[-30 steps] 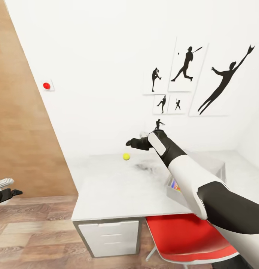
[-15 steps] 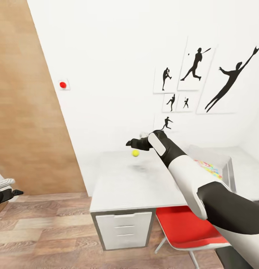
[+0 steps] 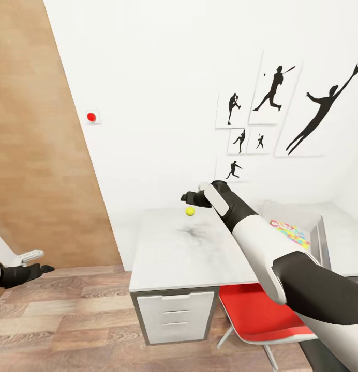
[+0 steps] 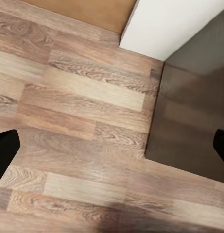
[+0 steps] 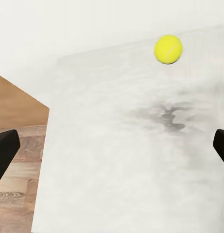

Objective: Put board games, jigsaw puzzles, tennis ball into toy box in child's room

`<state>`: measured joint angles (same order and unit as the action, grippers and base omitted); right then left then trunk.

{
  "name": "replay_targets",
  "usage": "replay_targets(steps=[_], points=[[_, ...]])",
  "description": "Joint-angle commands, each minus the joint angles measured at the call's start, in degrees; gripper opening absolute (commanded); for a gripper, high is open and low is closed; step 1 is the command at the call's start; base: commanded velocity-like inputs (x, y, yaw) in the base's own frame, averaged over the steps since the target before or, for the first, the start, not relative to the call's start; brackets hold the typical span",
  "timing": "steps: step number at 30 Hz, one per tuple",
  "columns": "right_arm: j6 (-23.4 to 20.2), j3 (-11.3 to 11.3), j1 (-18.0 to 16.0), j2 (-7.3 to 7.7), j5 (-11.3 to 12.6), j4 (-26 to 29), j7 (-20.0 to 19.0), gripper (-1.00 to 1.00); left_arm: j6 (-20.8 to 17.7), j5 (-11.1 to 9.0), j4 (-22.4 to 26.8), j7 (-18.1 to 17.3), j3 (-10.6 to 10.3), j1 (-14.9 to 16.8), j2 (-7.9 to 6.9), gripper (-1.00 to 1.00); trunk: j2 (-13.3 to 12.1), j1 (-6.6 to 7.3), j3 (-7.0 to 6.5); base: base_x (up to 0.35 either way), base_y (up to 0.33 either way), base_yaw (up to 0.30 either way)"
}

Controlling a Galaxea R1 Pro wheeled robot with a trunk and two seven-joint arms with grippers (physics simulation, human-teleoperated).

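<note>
Tennis ball [image 3: 190,211], small and yellow-green, lies on the mottled grey-white table [image 3: 174,258] towards its far edge, near the white wall; in the right wrist view the ball [image 5: 168,49] sits beyond a dark smudge on the tabletop. Right gripper [image 3: 191,197] hangs just above the ball at the end of the outstretched arm, and in its wrist view the two black fingertips [image 5: 4,150] stand far apart at the picture's edges, so the jaws are wide and hold nothing. To the right on the table stands the pale toy box [image 3: 298,219], with a jigsaw puzzle [image 3: 290,232] of many colours showing beside the arm. Under the table are pale drawer fronts [image 3: 175,315] and a red chair [image 3: 262,318]. Black silhouette sports pictures [image 3: 274,111] hang on the wall. Left gripper [image 3: 36,262] is low at the side over the wood-plank floor [image 4: 68,126], jaws spread wide and empty, near a dark grey cabinet [image 4: 194,111].
</note>
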<state>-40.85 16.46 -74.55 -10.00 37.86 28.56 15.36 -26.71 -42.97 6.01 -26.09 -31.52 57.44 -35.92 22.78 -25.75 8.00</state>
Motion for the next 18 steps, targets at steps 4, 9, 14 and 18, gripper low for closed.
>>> replay_targets(steps=[4, 9, 14, 18], points=[[0.61, 0.27, -0.07, 0.00, 0.56, 0.03, 2.02, 1.00, 0.03, 0.12, 0.06, 2.37, -0.28, -0.94, 2.05, 1.00, 0.14, -0.03, 0.22, 0.000, 0.001, 0.000], [1.57, 0.35, -0.07, 0.00, 0.43, 0.01, 2.76, 1.00, 0.17, 0.38, 0.03, 7.38, -0.29, -2.24, 5.57, 1.00, 0.14, -0.03, 0.33, 0.000, 0.000, 0.000], [1.76, 0.44, -0.07, 0.00, 0.39, -0.09, 3.84, 1.00, 0.24, 0.49, 0.05, 9.85, -0.30, -3.31, 7.75, 1.00, 0.14, -0.03, 0.36, 0.000, 0.000, 0.000], [1.86, 0.48, -0.07, 0.00, 0.38, -0.14, 4.10, 1.00, 0.29, 0.51, 0.06, 10.42, -0.30, -3.55, 8.25, 1.00, 0.14, -0.03, 0.37, 0.000, 0.000, 0.000]])
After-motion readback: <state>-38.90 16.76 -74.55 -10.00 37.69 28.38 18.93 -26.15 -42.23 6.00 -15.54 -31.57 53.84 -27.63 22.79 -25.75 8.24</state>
